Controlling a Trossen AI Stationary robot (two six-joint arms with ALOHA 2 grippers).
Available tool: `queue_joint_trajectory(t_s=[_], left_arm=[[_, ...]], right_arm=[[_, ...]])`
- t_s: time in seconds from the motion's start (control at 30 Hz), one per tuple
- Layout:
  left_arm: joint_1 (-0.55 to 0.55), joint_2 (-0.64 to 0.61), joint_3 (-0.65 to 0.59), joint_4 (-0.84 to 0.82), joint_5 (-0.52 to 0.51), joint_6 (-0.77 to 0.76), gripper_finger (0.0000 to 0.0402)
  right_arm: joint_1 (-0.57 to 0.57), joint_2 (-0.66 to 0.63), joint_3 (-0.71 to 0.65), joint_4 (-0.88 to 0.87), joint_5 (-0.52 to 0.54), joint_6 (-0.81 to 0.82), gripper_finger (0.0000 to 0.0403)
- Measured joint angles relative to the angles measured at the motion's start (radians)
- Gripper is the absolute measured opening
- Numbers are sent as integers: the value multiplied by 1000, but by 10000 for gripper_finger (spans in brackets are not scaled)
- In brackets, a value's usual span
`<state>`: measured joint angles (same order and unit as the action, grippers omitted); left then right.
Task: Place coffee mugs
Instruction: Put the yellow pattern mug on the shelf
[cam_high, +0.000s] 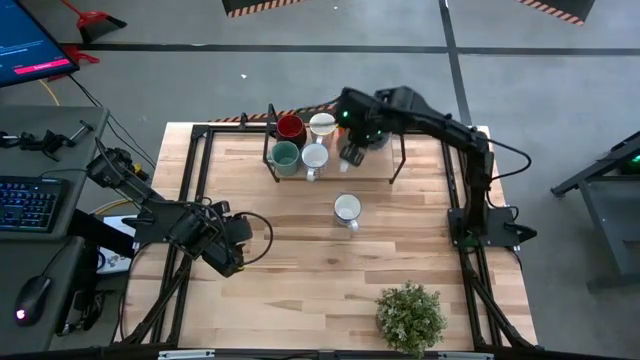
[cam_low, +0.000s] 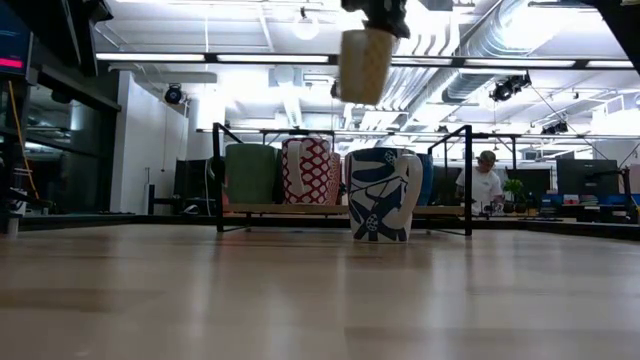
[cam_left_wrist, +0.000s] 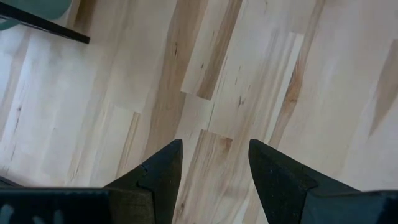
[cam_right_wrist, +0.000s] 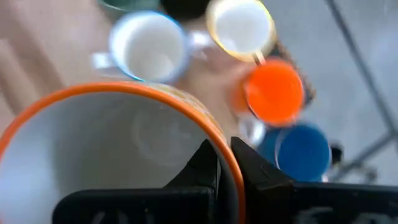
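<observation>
Right pincer (cam_right_wrist: 225, 163) pinches the rim of an orange-rimmed mug (cam_right_wrist: 93, 155), holding it in the air above the rack (cam_high: 330, 178), beside the mugs already there. On the rack: red mug (cam_high: 290, 127), teal mug (cam_high: 284, 155), two white ones, plus an orange mug (cam_right_wrist: 273, 90) and a blue mug (cam_right_wrist: 303, 149) (wrist view only). One patterned mug (cam_high: 347, 209) waits on the tabletop (cam_high: 300, 270) in front of the rack. Left pincer (cam_left_wrist: 211, 171) hangs spread and empty, well apart from the rack. Judged: mostly done; two placements left.

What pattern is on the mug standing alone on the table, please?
Dark blue leaf-like shapes on the white ceramic mug, clearest in the low view.
</observation>
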<state>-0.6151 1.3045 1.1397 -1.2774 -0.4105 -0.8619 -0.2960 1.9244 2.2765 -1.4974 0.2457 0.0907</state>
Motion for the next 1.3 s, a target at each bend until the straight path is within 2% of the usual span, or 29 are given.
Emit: queue_joint_trajectory(t_s=[0.1,0.27,0.47,0.63,0.9,1.3], left_arm=[[0,0,0,0,-23,-1,175],[1,0,0,1,-69,-1,175],[18,0,0,1,-71,-15,175],[36,0,0,2,-71,-18,175],[47,0,0,4,-71,-18,175],[47,0,0,4,-71,-18,175]], right_arm=[[-53,0,0,-66,-5,83,0],[-71,7,-4,-70,34,136,0],[-55,5,-155,-45,66,148,0],[-45,5,-264,53,66,138,0],[-44,4,-423,247,5,167,0],[-57,5,-563,386,-10,223,0]])
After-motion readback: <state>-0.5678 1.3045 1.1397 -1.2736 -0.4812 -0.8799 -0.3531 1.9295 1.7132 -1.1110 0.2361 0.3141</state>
